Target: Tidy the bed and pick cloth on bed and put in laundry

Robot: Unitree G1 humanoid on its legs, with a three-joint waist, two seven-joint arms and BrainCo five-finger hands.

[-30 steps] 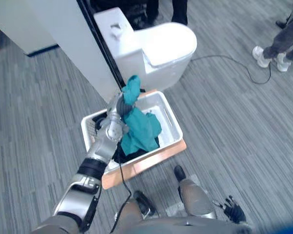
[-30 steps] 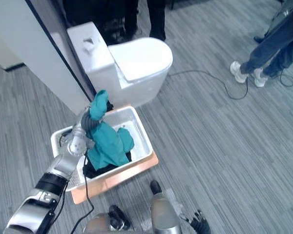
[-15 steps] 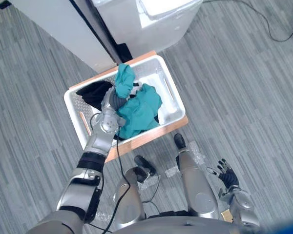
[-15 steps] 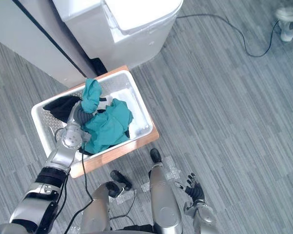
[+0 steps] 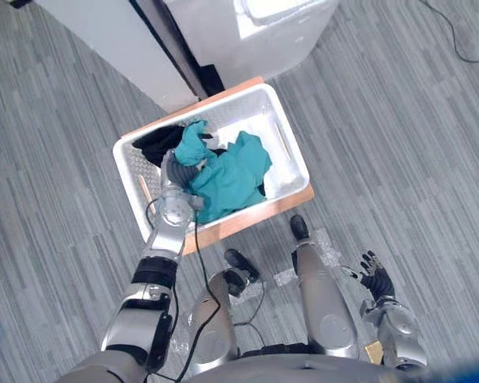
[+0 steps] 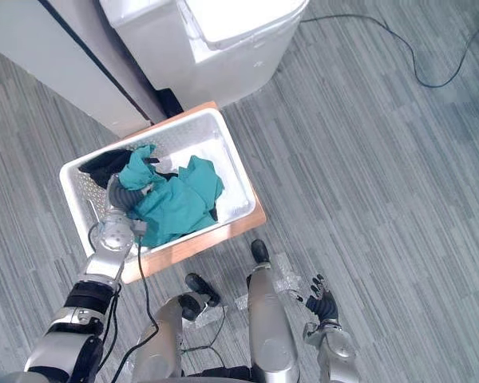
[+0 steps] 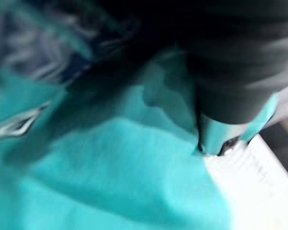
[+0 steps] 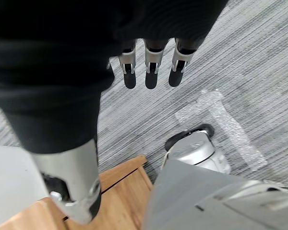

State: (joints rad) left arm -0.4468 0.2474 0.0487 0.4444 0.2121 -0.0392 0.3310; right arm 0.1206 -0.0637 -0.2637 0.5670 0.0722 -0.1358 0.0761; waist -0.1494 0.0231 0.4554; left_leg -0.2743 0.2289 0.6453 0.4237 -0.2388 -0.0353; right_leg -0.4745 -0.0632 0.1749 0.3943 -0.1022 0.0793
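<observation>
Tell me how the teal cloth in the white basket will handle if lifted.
Probably floppy: the teal cloth lies crumpled and drapes over the left hand. Likely light, heaped loosely in the white basket. Gripped at one spot, the rest would likely hang.

Left hand (image 5: 176, 170) — partly under teal cloth (image 5: 233, 171)

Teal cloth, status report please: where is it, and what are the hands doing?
Left hand in white basket, buried in teal cloth. Right hand open, idle at the side. Cloth lies on dark clothes. Nothing in the way.
</observation>
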